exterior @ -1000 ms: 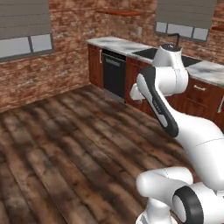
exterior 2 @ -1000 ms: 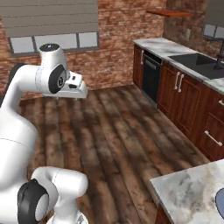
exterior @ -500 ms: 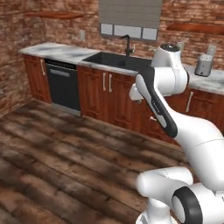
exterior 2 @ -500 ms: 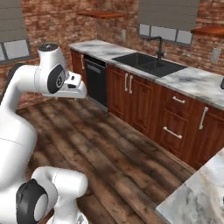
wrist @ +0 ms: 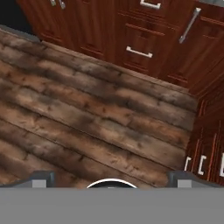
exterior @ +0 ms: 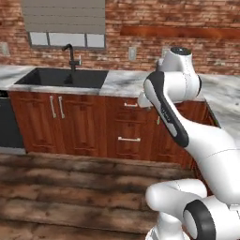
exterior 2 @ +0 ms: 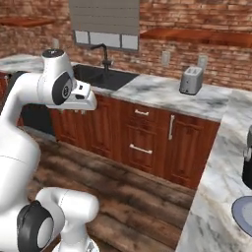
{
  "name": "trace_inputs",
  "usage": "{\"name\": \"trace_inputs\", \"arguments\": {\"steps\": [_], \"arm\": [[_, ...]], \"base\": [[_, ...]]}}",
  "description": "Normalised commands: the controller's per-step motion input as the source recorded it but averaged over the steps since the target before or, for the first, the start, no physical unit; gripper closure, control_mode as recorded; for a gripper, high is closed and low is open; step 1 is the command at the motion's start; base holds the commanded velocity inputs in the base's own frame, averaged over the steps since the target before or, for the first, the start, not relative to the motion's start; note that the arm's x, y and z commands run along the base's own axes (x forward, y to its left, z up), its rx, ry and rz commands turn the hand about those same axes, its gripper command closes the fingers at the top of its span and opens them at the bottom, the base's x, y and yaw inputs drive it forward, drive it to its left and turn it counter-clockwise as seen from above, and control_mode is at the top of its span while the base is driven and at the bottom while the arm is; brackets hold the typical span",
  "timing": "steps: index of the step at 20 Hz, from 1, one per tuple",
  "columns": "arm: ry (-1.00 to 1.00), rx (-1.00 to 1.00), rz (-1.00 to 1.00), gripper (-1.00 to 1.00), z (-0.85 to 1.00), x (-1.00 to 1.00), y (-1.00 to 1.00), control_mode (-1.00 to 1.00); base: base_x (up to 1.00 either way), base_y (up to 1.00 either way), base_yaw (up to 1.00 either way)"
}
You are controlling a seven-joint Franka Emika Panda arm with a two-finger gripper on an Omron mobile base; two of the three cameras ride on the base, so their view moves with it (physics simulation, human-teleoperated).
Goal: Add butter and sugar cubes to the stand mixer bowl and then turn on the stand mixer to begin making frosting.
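Observation:
My gripper [wrist: 112, 179] is open, its two dark fingertips [wrist: 41, 177] set wide apart with nothing between them, and it looks down on bare wooden floor in front of the cabinets. In the right base view the gripper [exterior 2: 84, 101] hangs at the end of the folded arm, level with the counter's front. A grey-blue plate [exterior 2: 242, 215] lies on the marble counter [exterior 2: 216, 162] at the right edge. Behind it a dark appliance [exterior 2: 247, 170] is cut off by the frame; I cannot tell whether it is the stand mixer. Butter, sugar cubes and the stand mixer bowl are out of view.
A black sink [exterior: 61, 77] with a faucet [exterior: 71, 55] sits in the back counter over red-brown cabinets [exterior: 126, 133]. A silver toaster [exterior 2: 191, 80] stands farther right on that counter. A dark dishwasher [exterior: 7, 126] is at the far left. Open wooden floor [wrist: 87, 127] lies before the cabinets.
The whole picture has swung: the base has turned, bringing the sink counter and right-hand counter closer. The arm keeps its folded pose and the gripper stays open.

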Motion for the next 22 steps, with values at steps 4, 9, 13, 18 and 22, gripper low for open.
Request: {"name": "trace_inputs", "arguments": {"steps": [4,9,13,18,22], "arm": [[0.0,0.0,0.0,-1.0,0.0,0.0,0.0,1.0],[0.0,0.0,0.0,-1.0,0.0,0.0,0.0,1.0],[0.0,0.0,0.0,-1.0,0.0,0.0,0.0,1.0],[0.0,0.0,0.0,-1.0,0.0,0.0,0.0,1.0],[0.0,0.0,0.0,-1.0,0.0,0.0,0.0,1.0]], "base": [[0.69,0.11,-0.69],[0.67,0.19,-0.68],[0.63,0.38,-0.65],[0.42,0.58,-0.59],[0.09,0.72,-0.55]]}}
